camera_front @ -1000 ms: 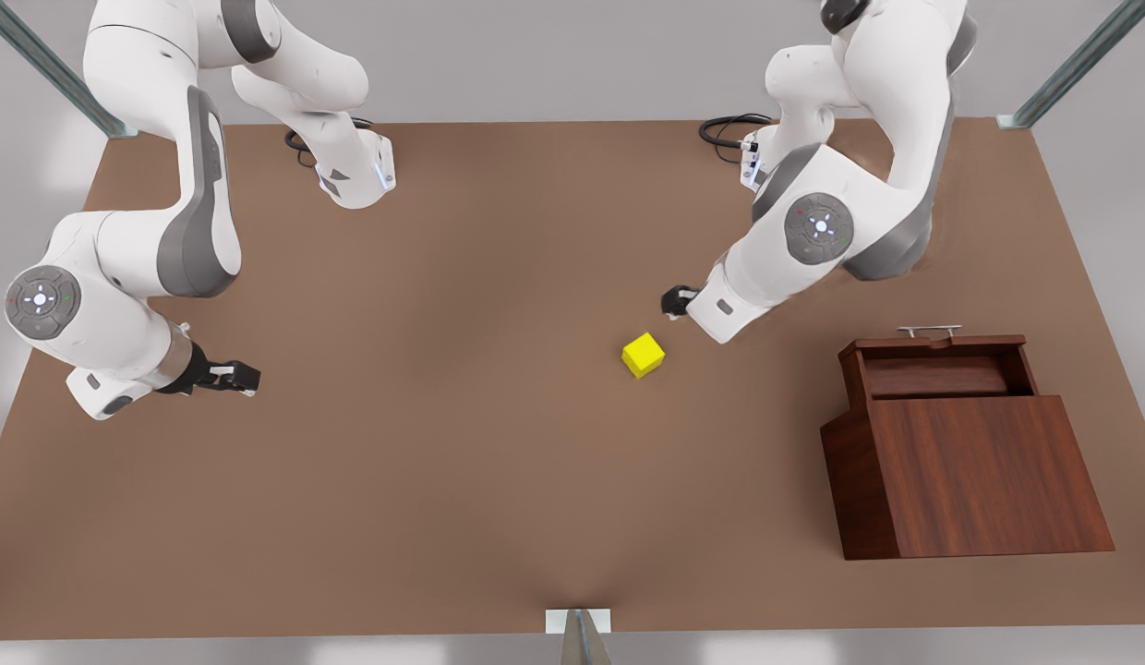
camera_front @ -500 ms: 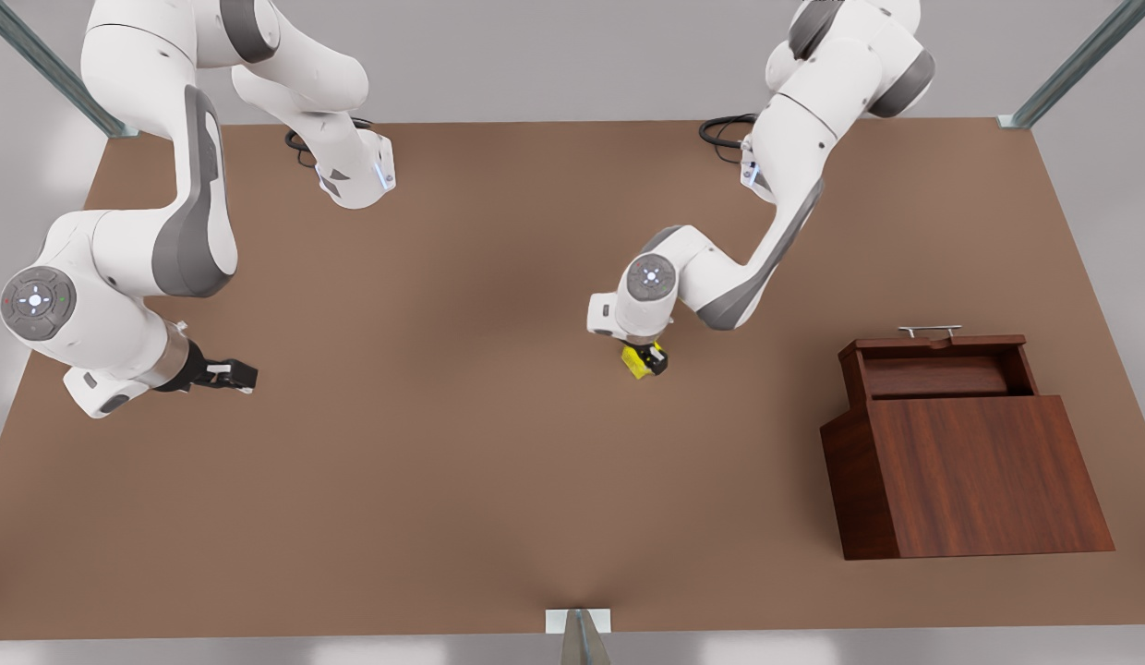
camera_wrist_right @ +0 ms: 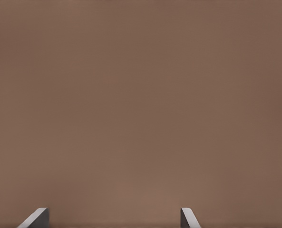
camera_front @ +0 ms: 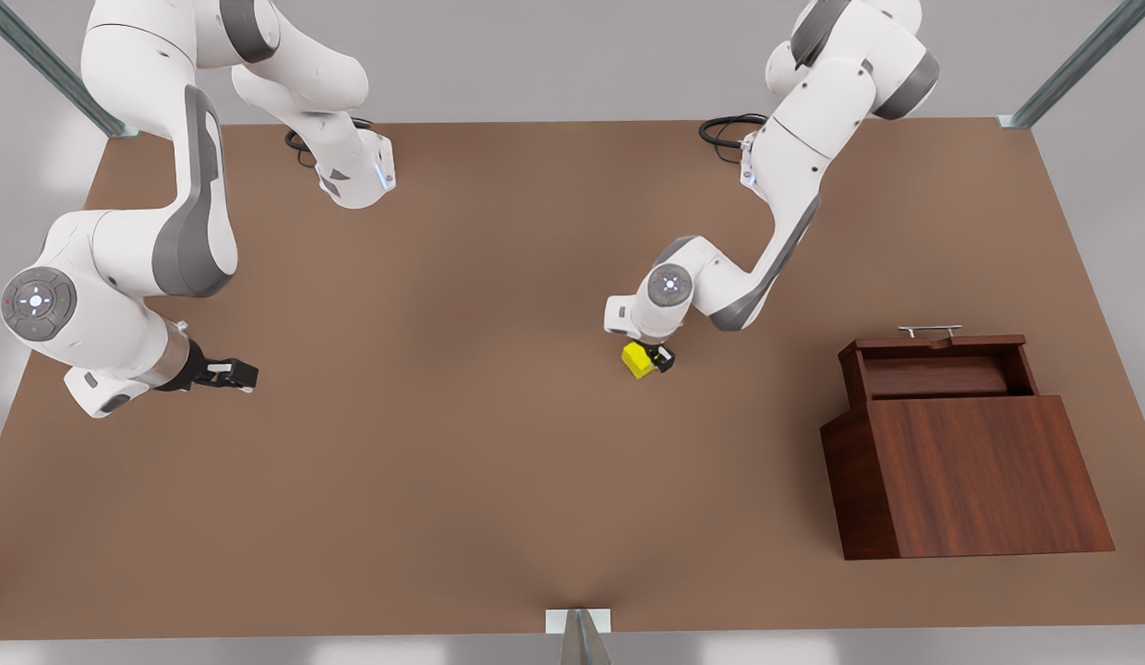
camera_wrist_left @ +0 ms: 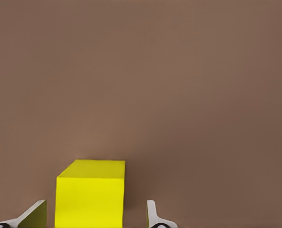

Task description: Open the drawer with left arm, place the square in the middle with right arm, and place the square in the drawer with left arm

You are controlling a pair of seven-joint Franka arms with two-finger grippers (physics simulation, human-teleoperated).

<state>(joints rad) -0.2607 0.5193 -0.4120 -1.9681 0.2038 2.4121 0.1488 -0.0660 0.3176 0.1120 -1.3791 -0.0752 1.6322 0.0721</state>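
Brown tabletop [camera_front: 462, 517], mid-frame: left gripper [camera_front: 654, 358] is straddling the square [camera_front: 636, 359], fingers wide, not yet clamped; drawer [camera_front: 942, 368] at right is sitting open; right gripper [camera_front: 241, 373] is waiting spread at left.

Bright yellow square [camera_front: 636, 359], reddish-brown wood-grain drawer [camera_front: 942, 368], plain brown tabletop [camera_front: 462, 480]
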